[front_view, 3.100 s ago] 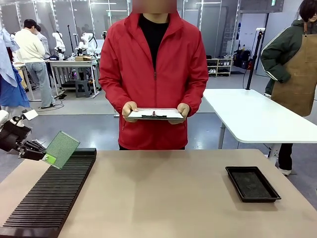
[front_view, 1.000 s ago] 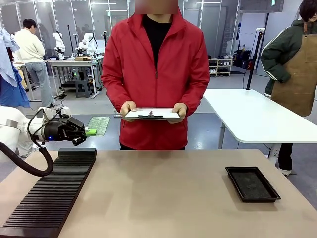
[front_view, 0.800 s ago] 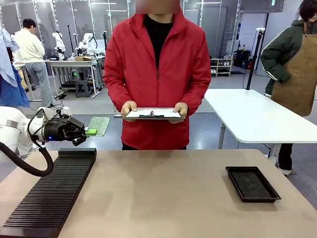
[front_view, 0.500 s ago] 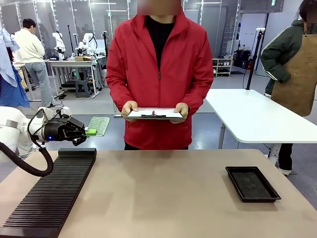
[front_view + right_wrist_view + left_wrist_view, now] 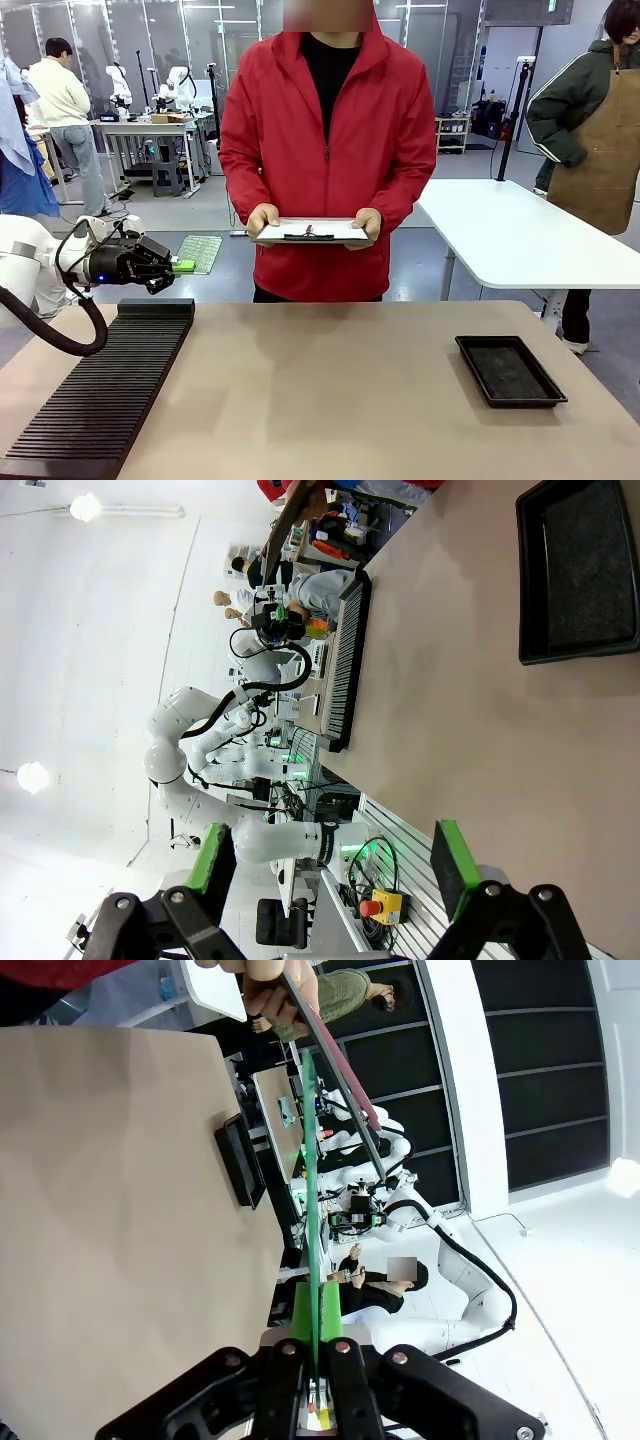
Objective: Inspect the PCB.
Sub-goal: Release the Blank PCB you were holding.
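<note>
PCB [image 5: 201, 253] is up in the air, roughly flat, held by one short edge just past the table's [image 5: 330, 400] far-left corner, above the far end of the black slotted rack [image 5: 100, 390]. Its free end points toward the person. Left pincer [image 5: 181, 266] is clamped tight on that edge; in the wrist view the board runs edge-on out from btwn the pads. Right pincer [image 5: 330, 865] is spread wide, nothing btwn its pads. Person at far side holds a white clipboard [image 5: 310, 231] w/ both hands. Black tray [image 5: 509, 371] sits at table's right. My read: pickup & presenting done; the check itself looks underway. Left: verdict, then wherever the board goes next, can't tell.
</note>
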### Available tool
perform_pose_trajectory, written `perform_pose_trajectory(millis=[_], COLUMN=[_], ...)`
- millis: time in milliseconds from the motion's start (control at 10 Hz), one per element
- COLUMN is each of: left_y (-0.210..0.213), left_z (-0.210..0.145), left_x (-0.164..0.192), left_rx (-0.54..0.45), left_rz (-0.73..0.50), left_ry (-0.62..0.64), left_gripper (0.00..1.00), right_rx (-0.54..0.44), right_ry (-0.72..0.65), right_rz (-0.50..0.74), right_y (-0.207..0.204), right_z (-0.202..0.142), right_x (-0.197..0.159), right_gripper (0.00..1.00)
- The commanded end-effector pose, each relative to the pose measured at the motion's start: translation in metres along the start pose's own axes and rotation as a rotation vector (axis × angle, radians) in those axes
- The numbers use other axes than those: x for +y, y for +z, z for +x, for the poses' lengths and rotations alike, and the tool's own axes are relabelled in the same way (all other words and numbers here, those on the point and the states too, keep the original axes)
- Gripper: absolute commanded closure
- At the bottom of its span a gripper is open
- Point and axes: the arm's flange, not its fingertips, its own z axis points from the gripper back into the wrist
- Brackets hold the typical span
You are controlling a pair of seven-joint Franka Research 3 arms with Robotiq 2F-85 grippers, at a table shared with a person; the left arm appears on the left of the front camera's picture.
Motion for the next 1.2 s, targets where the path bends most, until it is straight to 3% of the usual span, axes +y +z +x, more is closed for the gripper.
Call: perform_pose_trajectory(millis=[0, 1100], left_y=[-0.0004, -0.0004], left_z=[-0.0012, -0.0012], left_x=[0.0003, 0.0003], left_rx=[0.002, 0.002], left_rz=[0.001, 0.001], left_ry=[0.002, 0.002], left_gripper=[0.97, 0.97], right_rx=[-0.005, -0.005], right_ry=[0.002, 0.002], right_rz=[0.010, 0.010], right_y=[0.0001, 0.0001], right_z=[-0.0007, -0.0007], right_x=[0.0007, 0.0007], right_gripper=[0.00, 0.00])
